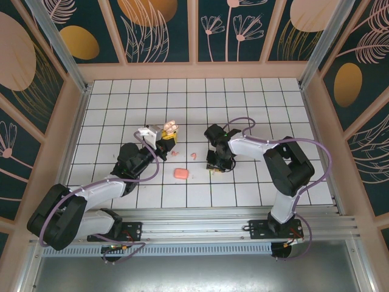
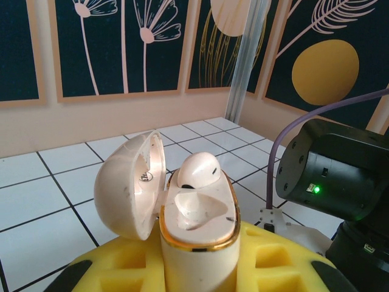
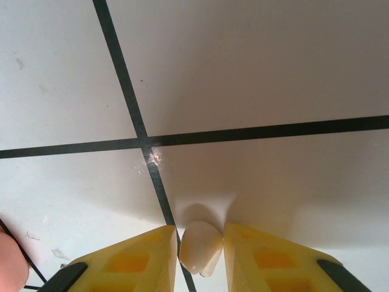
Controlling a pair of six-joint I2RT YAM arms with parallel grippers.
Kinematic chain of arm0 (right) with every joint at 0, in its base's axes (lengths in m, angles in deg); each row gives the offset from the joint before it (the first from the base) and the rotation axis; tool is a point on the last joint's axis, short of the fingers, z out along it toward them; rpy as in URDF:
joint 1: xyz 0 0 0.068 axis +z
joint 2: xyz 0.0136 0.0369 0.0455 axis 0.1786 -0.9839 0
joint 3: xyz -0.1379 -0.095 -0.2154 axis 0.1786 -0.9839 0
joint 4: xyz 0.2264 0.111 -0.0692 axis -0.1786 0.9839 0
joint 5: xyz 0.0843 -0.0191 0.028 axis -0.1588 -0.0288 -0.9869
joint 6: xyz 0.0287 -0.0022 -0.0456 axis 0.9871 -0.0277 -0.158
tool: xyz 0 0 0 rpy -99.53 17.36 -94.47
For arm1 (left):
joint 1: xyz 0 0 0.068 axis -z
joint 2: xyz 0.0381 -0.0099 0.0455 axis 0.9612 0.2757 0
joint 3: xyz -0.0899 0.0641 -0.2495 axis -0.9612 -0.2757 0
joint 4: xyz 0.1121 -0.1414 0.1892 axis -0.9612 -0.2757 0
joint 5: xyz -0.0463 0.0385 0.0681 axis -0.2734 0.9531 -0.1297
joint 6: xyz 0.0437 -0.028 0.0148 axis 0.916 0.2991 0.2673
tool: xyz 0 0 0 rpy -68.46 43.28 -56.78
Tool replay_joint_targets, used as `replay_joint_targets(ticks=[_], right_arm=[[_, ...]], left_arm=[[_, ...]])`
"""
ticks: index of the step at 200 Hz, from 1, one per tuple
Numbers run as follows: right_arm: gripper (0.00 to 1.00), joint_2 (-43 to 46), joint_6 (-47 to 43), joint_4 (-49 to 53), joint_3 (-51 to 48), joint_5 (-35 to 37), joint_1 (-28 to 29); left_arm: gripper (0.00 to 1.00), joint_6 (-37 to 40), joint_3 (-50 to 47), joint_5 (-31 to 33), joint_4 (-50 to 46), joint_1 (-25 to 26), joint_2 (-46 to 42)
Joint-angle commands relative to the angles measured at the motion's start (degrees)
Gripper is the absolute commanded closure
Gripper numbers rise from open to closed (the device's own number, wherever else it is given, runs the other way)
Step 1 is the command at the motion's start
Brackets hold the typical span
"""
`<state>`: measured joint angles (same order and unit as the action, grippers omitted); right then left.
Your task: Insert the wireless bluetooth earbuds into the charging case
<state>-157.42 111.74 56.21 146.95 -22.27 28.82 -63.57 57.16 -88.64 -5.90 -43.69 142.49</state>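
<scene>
You have one whitish-beige earbud (image 3: 200, 246) lying on the white tiled desk (image 1: 255, 109), low in the right wrist view, just right of a dark grid line. It is a small, smooth, rounded bud with a glossy shell, and its stem is not clear from this angle. A second bud of the same colour, the seated earbud (image 2: 197, 170), sits in the far slot of the charging case (image 2: 197, 243), showing a dark mark on its side. That case is whitish-beige with a gold rim, and its domed lid (image 2: 130, 182) is swung open to the left of the frame. The near slot (image 2: 191, 207) of the case is empty. In the top view a pink earbud (image 1: 193, 156) lies loose on the desk near the middle, and a closed salmon case (image 1: 181, 173) rests just below and left of it. Your left fingers (image 2: 273, 261) are clamped tight on the lower body of the charging case and hold it upright above the desk. Your right fingers (image 3: 267, 261) are drawn in narrow, one pad against each side of the whitish-beige earbud, which rests on the tile.
</scene>
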Motion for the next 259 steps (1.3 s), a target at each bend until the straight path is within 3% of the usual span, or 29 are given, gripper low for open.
replay_joint_targets(ticks=[1,63,109,186,223,259], right_arm=[[0.74,-1.21,0.07,-0.38,-0.43,0.24,0.52],[0.76,-0.47,0.20,-0.59,-1.18,1.57,0.51],[0.78,4.84,0.11,-3.25,-2.37,4.37,0.55],[0.79,27.08,-7.94,-15.05,-7.93,10.43,0.51],[0.80,36.47,-17.44,-19.61,-7.31,8.25,0.17],[0.80,39.03,-23.88,-21.10,-3.48,3.66,0.32]], left_arm=[[0.96,1.46,1.14,0.38,0.66,-0.33,-0.93],[0.96,1.69,1.38,0.12,0.27,-0.34,-1.02],[0.96,2.83,0.95,-3.07,1.11,-0.37,-0.60],[0.96,5.67,2.59,-16.70,4.78,-0.31,2.88],[0.96,7.87,4.77,-23.33,4.63,-0.07,4.55],[0.96,10.50,6.03,-27.40,4.37,0.24,5.24]])
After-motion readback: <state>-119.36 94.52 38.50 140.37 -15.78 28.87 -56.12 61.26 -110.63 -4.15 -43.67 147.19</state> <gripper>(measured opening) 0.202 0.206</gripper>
